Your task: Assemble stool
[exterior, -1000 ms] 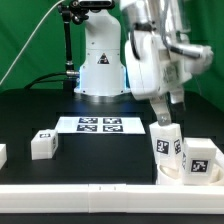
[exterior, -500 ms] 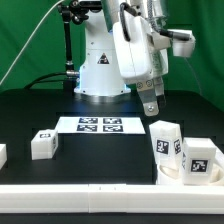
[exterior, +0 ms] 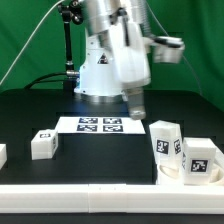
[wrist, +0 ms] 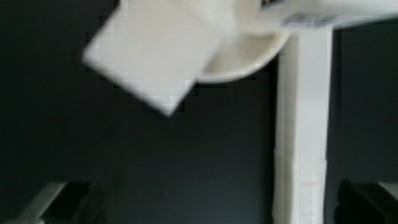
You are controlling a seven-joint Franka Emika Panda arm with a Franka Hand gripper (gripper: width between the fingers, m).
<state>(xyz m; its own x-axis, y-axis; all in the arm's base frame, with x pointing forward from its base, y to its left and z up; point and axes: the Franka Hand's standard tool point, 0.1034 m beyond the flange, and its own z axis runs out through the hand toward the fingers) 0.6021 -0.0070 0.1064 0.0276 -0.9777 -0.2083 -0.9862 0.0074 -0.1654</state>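
The white round stool seat (exterior: 188, 174) lies at the exterior view's right by the front rail. Two tagged white legs (exterior: 166, 142) (exterior: 203, 157) stand on it. Another tagged leg (exterior: 42, 143) lies loose at the left, and a further white piece (exterior: 2, 154) shows at the left edge. My gripper (exterior: 137, 112) hangs in the air left of the seat, above the table, apart from every part. The blurred wrist view shows a leg (wrist: 166, 50) and the seat (wrist: 254, 55) near the top. My gripper (wrist: 210, 205) is open there, with nothing between the dark fingers (wrist: 45, 203).
The marker board (exterior: 98, 125) lies flat on the black table behind the gripper. The long white border rail (exterior: 90, 194) runs along the front edge and also shows in the wrist view (wrist: 306, 140). The robot base (exterior: 100, 70) stands at the back.
My gripper has risen from just above the left standing leg and swung toward the exterior view's left. The legs and seat have not moved.
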